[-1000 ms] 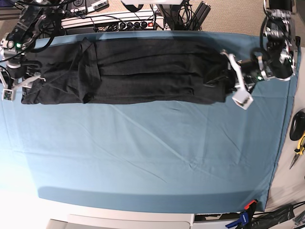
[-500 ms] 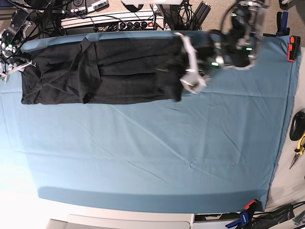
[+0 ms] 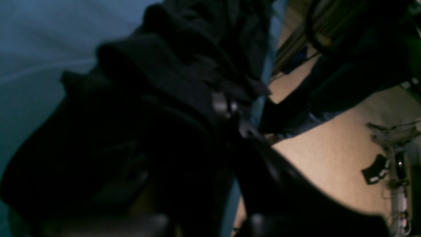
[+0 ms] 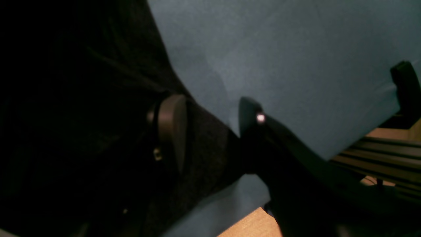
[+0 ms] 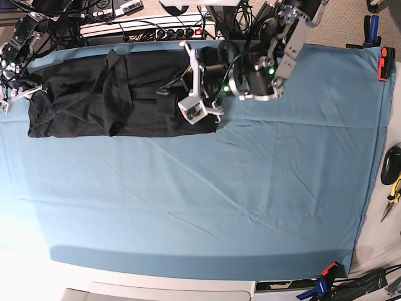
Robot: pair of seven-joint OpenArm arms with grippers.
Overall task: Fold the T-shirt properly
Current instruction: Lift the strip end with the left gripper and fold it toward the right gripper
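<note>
The black T-shirt [image 5: 94, 94] lies as a long folded strip along the back left of the blue table cloth [image 5: 188, 200]. My left gripper [image 5: 191, 103] is shut on the strip's right end, which is folded over towards the left. In the left wrist view, bunched black cloth [image 3: 148, 82] wraps around this gripper [image 3: 227, 112]. My right gripper [image 5: 15, 94] is at the shirt's left end. In the right wrist view it [image 4: 210, 121] is open. One pad [image 4: 171, 131] lies over the shirt [image 4: 82, 98] and the other is over blue cloth [image 4: 296, 49]. No print shows.
A power strip and cables [image 5: 156, 28] run behind the table's back edge. An orange clamp [image 5: 383, 63] holds the cloth at the right edge and another clamp [image 5: 322, 282] at the front. Pliers [image 5: 393, 191] lie off the cloth at the right.
My left gripper has carried the shirt's right end far to the left, so the strip is now much shorter. My right gripper has moved down a little at the left end.
</note>
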